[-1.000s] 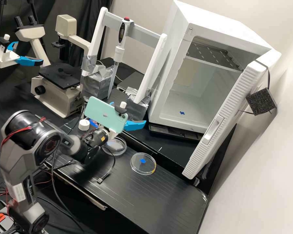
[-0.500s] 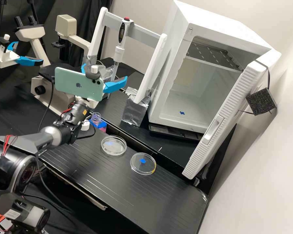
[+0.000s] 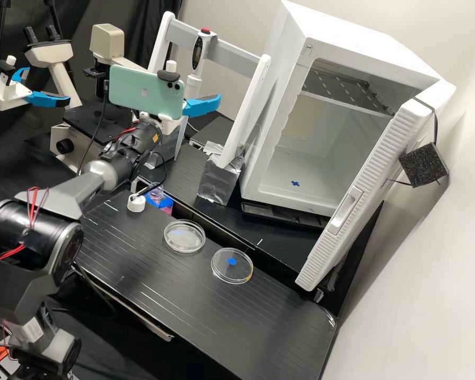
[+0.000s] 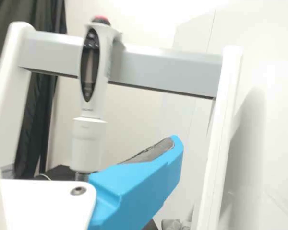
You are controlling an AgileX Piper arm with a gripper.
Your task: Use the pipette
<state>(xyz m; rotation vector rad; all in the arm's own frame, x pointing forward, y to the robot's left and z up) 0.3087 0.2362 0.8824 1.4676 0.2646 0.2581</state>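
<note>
Pipette (image 3: 198, 55) upright on the rack (image 3: 235, 53), the jaws near it (spread apart, unclenched).

Dark grey arm (image 3: 67, 193), looping red wires (image 3: 32, 208)

The tool (image 3: 201, 105) stands open at the raised end of the arm (image 3: 63, 195), the dark pad (image 4: 156, 151) of one finger bare. Behind the tool, the wrist (image 3: 145, 135) slants down toward the elbow (image 3: 26, 232).

Below the crossbar (image 3: 235, 58), room opens between pipette (image 3: 197, 55) and upright (image 3: 248, 113) near incubator (image 3: 353, 42).
</note>
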